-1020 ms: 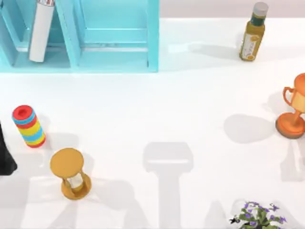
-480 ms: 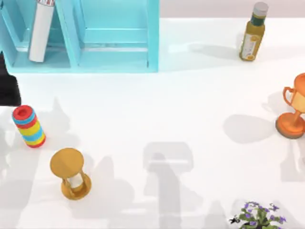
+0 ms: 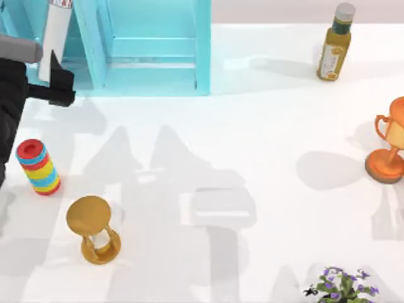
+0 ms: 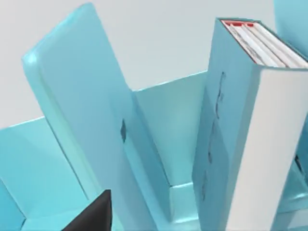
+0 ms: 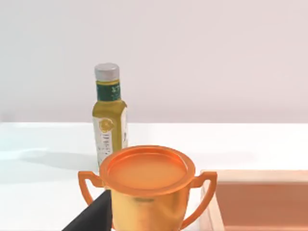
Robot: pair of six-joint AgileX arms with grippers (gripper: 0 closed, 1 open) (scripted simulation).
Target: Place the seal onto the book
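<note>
Left gripper (image 3: pixel 60 95) hovers at the shelf unit (image 3: pixel 151 57) front edge, fingers' state unclear; wide bare surface (image 3: pixel 252 145) mid-table; left wrist view reveals an upright book (image 4: pixel 250 125)

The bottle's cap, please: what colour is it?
Grey, clearest in the right wrist view: bottle's cap.

A plain white table (image 3: pixel 252 139) is filling the scene under bright light, with soft grey shadows lying across its middle. A cyan shelf unit (image 3: pixel 151 57) is standing at the table's far left edge, its open compartments facing forward. Behind the table, a bare pale grey wall (image 5: pixel 192 48) is rising, smooth and unmarked.
</note>
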